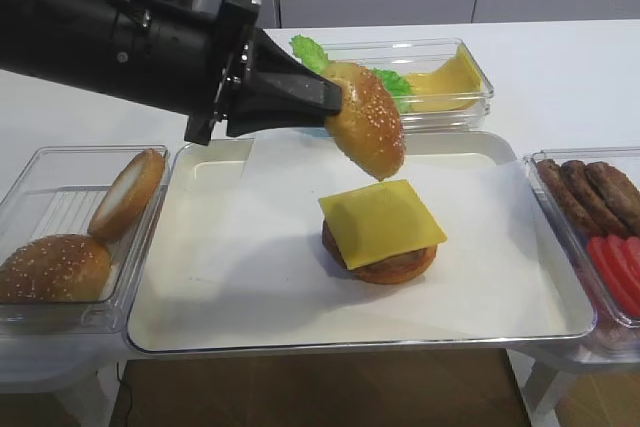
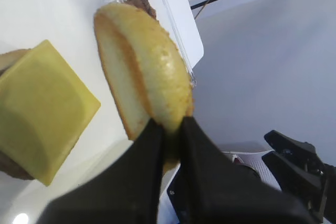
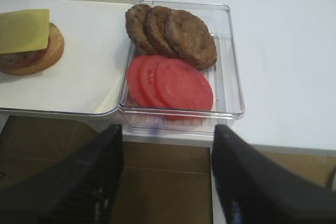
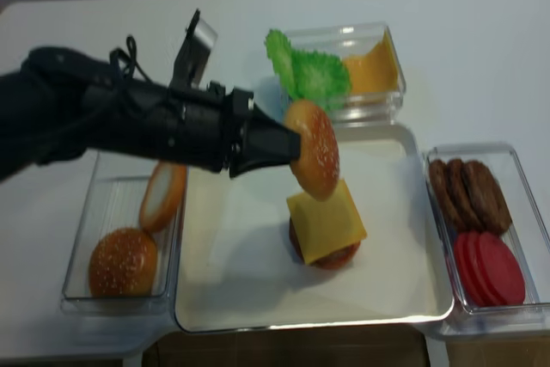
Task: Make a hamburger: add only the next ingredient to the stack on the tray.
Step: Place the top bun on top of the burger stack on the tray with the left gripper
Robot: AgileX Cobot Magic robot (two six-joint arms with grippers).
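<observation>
The stack [image 1: 381, 231] of bun base, patty and square yellow cheese sits on the cream-white tray [image 1: 220, 287], right of its middle; it also shows as the stack [image 4: 326, 228] and the cheese [image 2: 42, 109]. My left gripper [image 1: 336, 97] is shut on the rim of the sesame bun top [image 1: 367, 118], which hangs tilted on edge just above and behind the cheese. In the left wrist view the bun top [image 2: 142, 66] shows its pale cut face, pinched by my left gripper [image 2: 170, 125]. My right gripper [image 3: 167, 132] stands open and empty off the table's front edge.
A clear box at the left holds a second sesame bun [image 1: 52, 267] and a seedless bun half [image 1: 127, 192]. A box at the right holds brown patties [image 3: 173, 32] and tomato slices [image 3: 170, 83]. Lettuce [image 4: 308, 73] and cheese slices [image 1: 445, 77] lie in a box behind the tray.
</observation>
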